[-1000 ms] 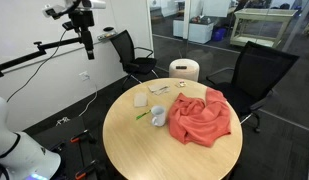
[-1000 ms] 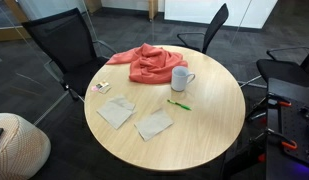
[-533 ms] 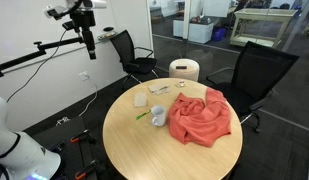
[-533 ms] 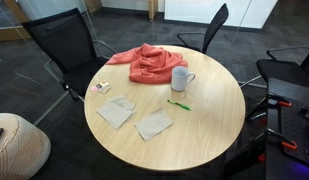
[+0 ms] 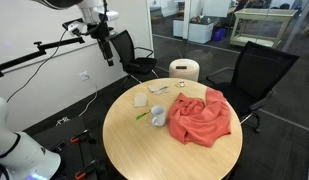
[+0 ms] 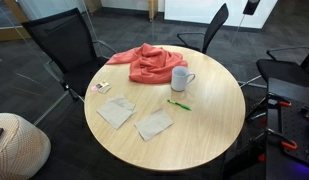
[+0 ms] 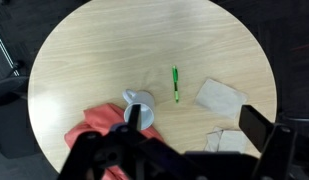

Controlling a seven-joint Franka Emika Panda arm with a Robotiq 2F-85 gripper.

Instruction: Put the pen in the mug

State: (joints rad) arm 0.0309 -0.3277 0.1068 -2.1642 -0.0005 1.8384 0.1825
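Note:
The pen (image 7: 175, 84) is a slim green stick lying flat on the round wooden table (image 7: 104, 50), a little beside the mug. It shows in both exterior views (image 5: 143, 116) (image 6: 179, 103). The white mug (image 7: 141, 106) stands upright next to the red cloth (image 7: 87, 136), also seen in both exterior views (image 5: 157, 115) (image 6: 181, 78). My gripper (image 7: 194, 125) is open and empty, high above the table, looking down on the mug and pen. In an exterior view it hangs beyond the table's far edge (image 5: 108, 57).
Two flat beige pieces (image 6: 116, 112) (image 6: 154, 123) and a small item (image 6: 101, 87) lie on the table. A large white cylinder (image 5: 184, 70) stands behind it. Black office chairs (image 5: 256, 68) (image 6: 66, 42) ring the table.
The arm has swung from the upper left toward the table, and its end now enters the top right corner of the second exterior view. Pen, mug and cloth have not moved.

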